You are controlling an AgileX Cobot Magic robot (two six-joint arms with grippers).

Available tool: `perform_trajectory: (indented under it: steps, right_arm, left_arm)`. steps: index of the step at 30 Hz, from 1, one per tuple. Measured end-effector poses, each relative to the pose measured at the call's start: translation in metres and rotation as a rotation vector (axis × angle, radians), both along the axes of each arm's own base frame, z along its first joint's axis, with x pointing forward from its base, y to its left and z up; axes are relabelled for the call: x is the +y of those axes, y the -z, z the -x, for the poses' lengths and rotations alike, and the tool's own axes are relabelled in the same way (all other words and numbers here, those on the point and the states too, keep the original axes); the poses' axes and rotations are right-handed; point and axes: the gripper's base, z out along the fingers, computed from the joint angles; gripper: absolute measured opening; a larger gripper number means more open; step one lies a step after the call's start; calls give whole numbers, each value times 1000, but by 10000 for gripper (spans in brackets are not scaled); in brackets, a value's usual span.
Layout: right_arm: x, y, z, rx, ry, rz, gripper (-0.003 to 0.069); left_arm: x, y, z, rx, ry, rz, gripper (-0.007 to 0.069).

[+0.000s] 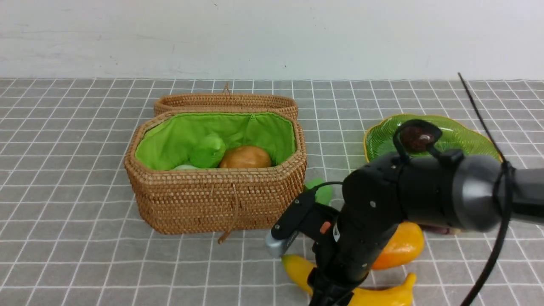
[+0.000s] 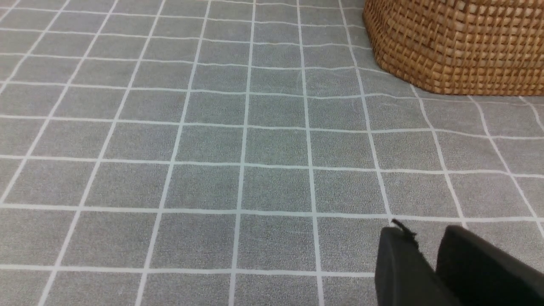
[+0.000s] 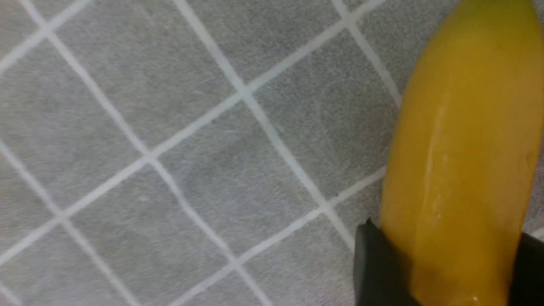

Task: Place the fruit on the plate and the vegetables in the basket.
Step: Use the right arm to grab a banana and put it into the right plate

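Your right gripper point(image 3: 446, 259) has a finger pressed against each side of the banana point(image 1: 297, 267). The banana lies on the grey checked tablecloth point(image 1: 63, 212) at the table's front edge, right of the middle, and the mango point(image 1: 403, 248) sits just behind it. Your left gripper point(image 2: 423, 240) hangs over bare cloth near the basket point(image 1: 212, 204), its fingers almost together with nothing between them. The basket stands mid-table with the potato point(image 1: 245, 157) inside. The green plate point(image 1: 459, 136), toward the back right, carries the dark maroon fruit point(image 1: 414, 138).
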Motion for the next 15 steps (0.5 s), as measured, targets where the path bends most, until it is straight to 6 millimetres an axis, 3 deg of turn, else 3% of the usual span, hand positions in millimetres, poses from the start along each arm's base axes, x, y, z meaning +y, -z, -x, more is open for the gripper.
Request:
perform_trajectory:
  steps: [3, 8, 10, 11, 12, 15]
  right_arm:
    - [4, -31, 2, -8, 25, -83, 313]
    - [2, -103, 4, -106, 28, -217, 312]
    - [-11, -131, -1, -165, 43, -232, 312]
    - [-13, -133, -2, -173, 45, -231, 312]
    - [-29, -150, -11, -239, 69, -209, 312]
    - [-64, -157, -36, -322, 167, -155, 312]
  left_arm:
    - [0, 0, 0, 0, 0, 0, 141]
    - [0, 0, 0, 0, 0, 0, 146]
    - [0, 0, 0, 0, 0, 0, 148]
    - [0, 0, 0, 0, 0, 0, 148]
    - [0, 0, 0, 0, 0, 0, 148]
    - [0, 0, 0, 0, 0, 0, 151]
